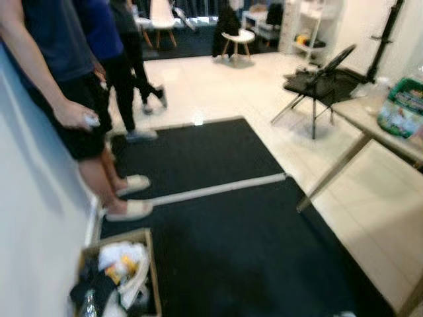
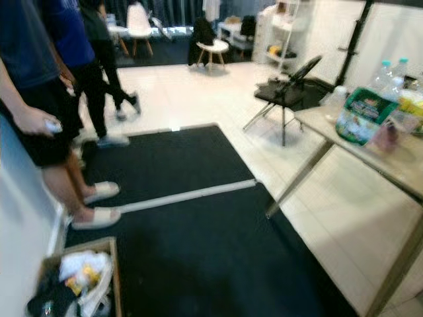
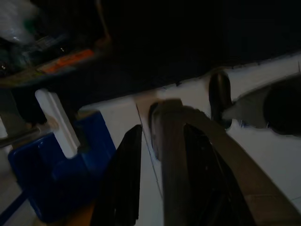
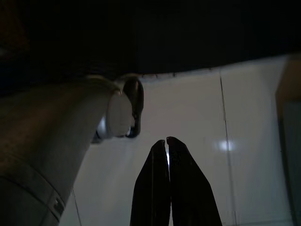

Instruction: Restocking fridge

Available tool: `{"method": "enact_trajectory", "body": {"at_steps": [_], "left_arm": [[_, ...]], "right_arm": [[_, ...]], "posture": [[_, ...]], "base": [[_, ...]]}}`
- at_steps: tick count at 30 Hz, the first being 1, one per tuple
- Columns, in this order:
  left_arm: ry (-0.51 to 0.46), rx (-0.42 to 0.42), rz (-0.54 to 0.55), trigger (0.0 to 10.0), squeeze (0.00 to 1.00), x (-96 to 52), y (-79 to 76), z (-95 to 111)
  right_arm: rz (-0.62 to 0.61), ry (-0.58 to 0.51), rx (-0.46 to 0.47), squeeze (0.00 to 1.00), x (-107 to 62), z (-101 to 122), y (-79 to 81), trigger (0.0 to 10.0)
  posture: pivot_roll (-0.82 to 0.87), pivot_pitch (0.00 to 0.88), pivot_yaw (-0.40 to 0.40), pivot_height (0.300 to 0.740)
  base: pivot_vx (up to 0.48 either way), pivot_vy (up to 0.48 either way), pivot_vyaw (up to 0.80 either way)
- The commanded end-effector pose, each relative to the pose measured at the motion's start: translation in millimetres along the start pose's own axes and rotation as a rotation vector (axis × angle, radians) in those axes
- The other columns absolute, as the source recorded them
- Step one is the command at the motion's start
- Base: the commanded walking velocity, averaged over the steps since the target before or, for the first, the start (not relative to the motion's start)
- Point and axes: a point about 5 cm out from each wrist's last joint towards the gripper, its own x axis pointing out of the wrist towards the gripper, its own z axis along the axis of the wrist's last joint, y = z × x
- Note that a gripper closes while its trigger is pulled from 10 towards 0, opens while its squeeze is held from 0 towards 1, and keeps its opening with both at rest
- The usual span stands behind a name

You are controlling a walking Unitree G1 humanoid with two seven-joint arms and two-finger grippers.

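While both arms hang idle, walk to the counter (image 2: pixel 370 155) for the water bottles (image 2: pixel 386 72) (skirt the folding chair (image 2: pixel 287 89)). Right tool (image 4: pixel 167 143) pinched closed, empty; left tool (image 3: pixel 162 141) narrowly parted, empty.

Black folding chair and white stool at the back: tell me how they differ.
The black folding chair is dark, with thin metal legs and a tilted backrest; the white stool is pale, with splayed wooden legs and a dark garment hanging behind it. The black folding chair stands beside the wooden table; the white stool stands farther back. Both stand on the light tiled floor.
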Motion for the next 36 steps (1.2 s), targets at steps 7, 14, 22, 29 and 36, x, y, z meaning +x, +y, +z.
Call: {"method": "enact_trajectory", "body": {"at_steps": [7,14,22,29,36], "left_arm": [[0.042,-0.005,0.005,10.0,0.0,-2.7,1.5,-12.4],[0.041,-0.031,0.006,10.0,0.0,-2.6,1.0,-12.8],[0.037,-0.03,0.006,10.0,0.0,-2.1,0.0,-11.8],[0.036,-0.028,0.004,10.0,0.0,-1.8,-0.5,-10.9],[0.034,-0.023,0.006,10.0,0.0,-2.1,0.1,-11.2]], "right_arm": [[0.019,-0.009,-0.005,0.0,2.4,3.0,6.5,10.0],[0.015,-0.006,0.001,0.0,2.4,2.1,6.9,10.0],[0.015,-0.006,0.006,0.0,2.3,1.7,6.8,10.0],[0.014,-0.005,0.007,0.0,2.2,1.4,6.6,10.0],[0.011,-0.001,0.007,0.0,1.9,0.4,5.8,10.0]], "posture": [[-0.08,0.037,-0.006,0.74],[-0.08,0.037,-0.006,0.74],[-0.08,0.037,-0.006,0.74],[-0.08,0.037,-0.006,0.74],[-0.08,0.038,-0.007,0.74]], "base": [[0.306,0.0,0.0],[0.037,0.0,0.0],[0.0,0.0,0.0],[0.0,0.0,0.0],[0.0,0.0,0.0]]}}
